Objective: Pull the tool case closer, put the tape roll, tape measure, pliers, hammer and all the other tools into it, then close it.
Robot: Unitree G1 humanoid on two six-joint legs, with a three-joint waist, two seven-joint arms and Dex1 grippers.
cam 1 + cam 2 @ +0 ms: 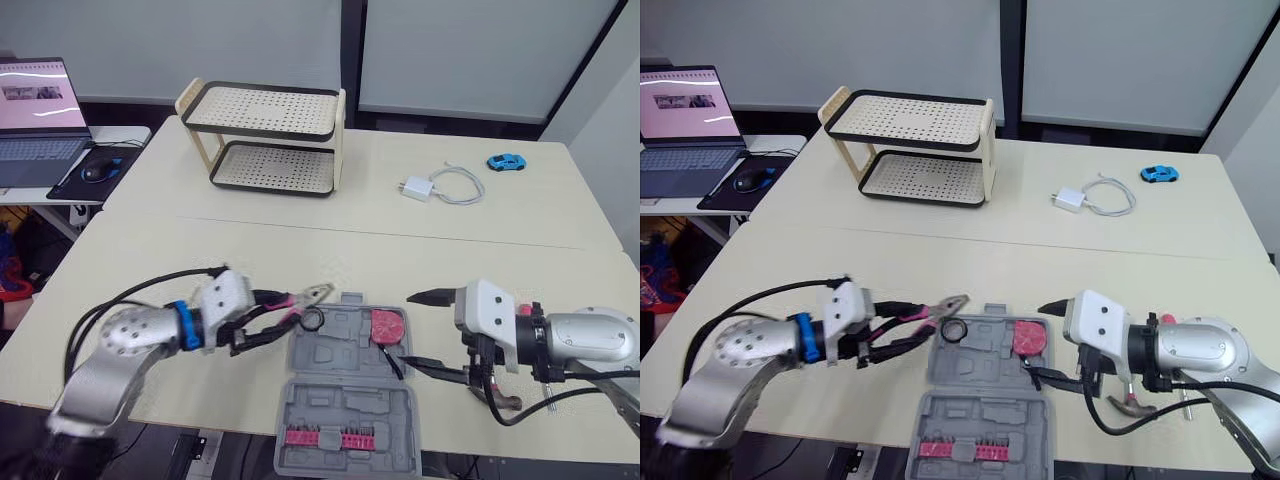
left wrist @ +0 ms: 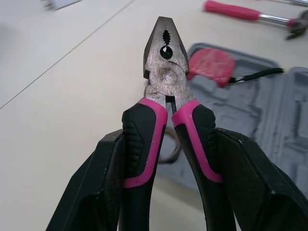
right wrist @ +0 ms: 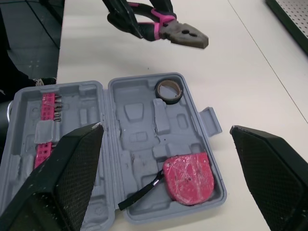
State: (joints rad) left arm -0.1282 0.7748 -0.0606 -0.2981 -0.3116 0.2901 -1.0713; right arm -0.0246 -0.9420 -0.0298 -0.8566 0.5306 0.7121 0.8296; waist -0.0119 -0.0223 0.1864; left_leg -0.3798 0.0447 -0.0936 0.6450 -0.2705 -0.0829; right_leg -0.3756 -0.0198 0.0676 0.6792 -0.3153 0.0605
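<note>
The grey tool case (image 1: 345, 395) lies open near the table's front edge. Its far half holds the black tape roll (image 1: 312, 320) and the red tape measure (image 1: 388, 326); the near half holds a pink bit strip (image 1: 318, 438). My left gripper (image 1: 262, 318) is shut on the pink-and-black pliers (image 1: 300, 298), which hover at the case's left far corner, nose pointing right. My right gripper (image 1: 430, 330) stands open just right of the case. The hammer (image 1: 500, 400) lies on the table beneath my right arm, its pink handle (image 2: 231, 9) visible in the left wrist view.
A two-tier perforated rack (image 1: 270, 135) stands at the back of the table. A white charger with cable (image 1: 440, 187) and a blue toy car (image 1: 506, 161) lie at the back right. A laptop (image 1: 40, 120) and mouse sit on a side desk at left.
</note>
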